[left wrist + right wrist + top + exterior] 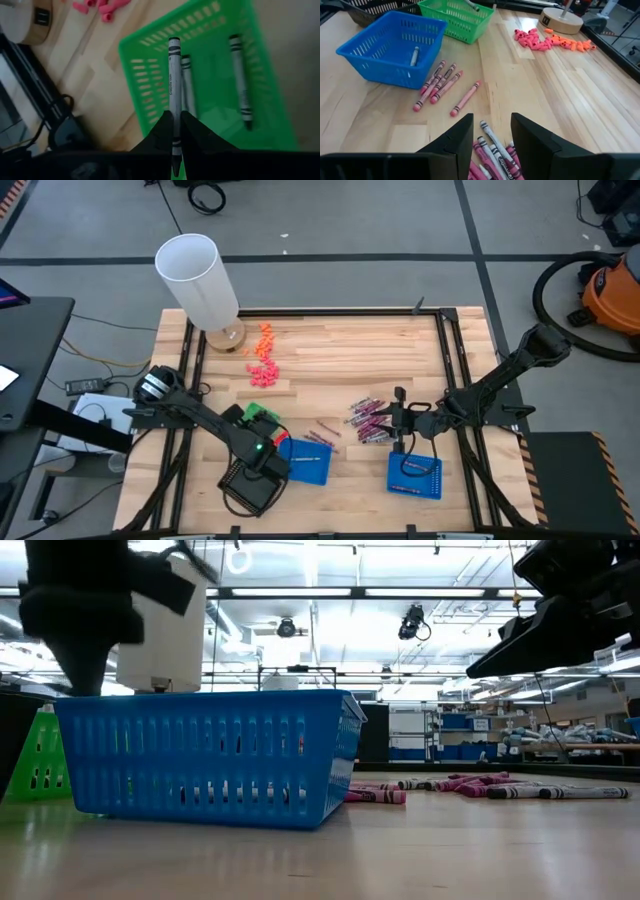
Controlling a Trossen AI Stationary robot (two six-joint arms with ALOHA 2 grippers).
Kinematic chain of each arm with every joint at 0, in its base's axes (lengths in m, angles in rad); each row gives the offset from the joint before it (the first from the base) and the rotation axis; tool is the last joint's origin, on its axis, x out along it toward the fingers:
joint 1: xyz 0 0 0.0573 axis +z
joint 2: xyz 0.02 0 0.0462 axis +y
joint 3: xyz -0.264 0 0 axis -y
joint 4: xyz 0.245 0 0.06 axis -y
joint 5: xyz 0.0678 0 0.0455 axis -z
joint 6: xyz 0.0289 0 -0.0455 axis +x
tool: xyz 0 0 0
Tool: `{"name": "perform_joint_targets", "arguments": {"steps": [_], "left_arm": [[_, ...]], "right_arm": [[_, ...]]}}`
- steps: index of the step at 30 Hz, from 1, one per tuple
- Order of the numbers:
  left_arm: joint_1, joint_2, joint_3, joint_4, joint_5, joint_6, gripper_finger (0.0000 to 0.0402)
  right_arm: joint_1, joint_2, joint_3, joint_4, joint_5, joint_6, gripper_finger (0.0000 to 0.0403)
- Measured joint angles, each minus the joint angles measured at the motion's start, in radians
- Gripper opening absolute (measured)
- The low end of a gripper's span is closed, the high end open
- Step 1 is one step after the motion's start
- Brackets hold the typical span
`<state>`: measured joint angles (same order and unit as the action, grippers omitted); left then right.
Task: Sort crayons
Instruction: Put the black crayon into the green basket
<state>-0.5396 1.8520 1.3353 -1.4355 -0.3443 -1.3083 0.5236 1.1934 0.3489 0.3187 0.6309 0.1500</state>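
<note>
My left gripper (173, 121) hangs over the green basket (210, 85) at the table's near left (262, 413), shut on a silver-grey crayon (173, 75). Two more grey crayons (239, 80) lie on the basket's floor. My right gripper (492, 131) stands open just above the pile of pinkish-red, maroon and grey crayons (492, 157), right of the table's middle (366, 420); its fingers touch none of them. A few pink crayons (440, 82) lie loose beside a blue basket (390, 50), which has one grey crayon (414, 56) in it. My left gripper pinches the grey crayon between its two fingers near one end (174, 131). The crayon runs along the fingers and sticks out far past their tips, its free end (173, 44) over the green basket. The fingers slant steeply down from above. The crayon is clear of the table.
A second blue basket (415, 475) sits near the front edge on the right, and a black basket (248, 488) at the front left. Orange and pink chunky bits (263, 362) lie at the far left beside a white cylinder (198, 278) on a round wooden base (228, 338).
</note>
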Motion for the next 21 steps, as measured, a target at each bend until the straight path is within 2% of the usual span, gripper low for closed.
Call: {"name": "perform_joint_targets", "arguments": {"steps": [5,11,14,17,21], "left_arm": [[-0.003,-0.037,-0.065,0.048,-0.004,0.022,0.0016],[-0.003,-0.141,-0.222,0.279,-0.023,0.048,0.0016],[-0.003,-0.190,-0.324,0.420,0.002,0.039,0.0016],[-0.003,-0.223,-0.407,0.537,0.013,-0.001,0.0016],[-0.002,-0.234,-0.442,0.580,0.016,-0.066,0.0030]], "right_arm": [[0.000,0.000,0.000,0.002,0.033,-0.005,0.0142],[-0.001,0.000,0.000,0.003,0.012,0.012,0.0142],[-0.017,0.000,0.010,-0.013,-0.045,0.016,0.0142],[-0.054,0.000,0.051,-0.073,-0.152,0.030,0.0142],[-0.102,0.000,0.134,-0.226,-0.254,0.049,0.0142]]}}
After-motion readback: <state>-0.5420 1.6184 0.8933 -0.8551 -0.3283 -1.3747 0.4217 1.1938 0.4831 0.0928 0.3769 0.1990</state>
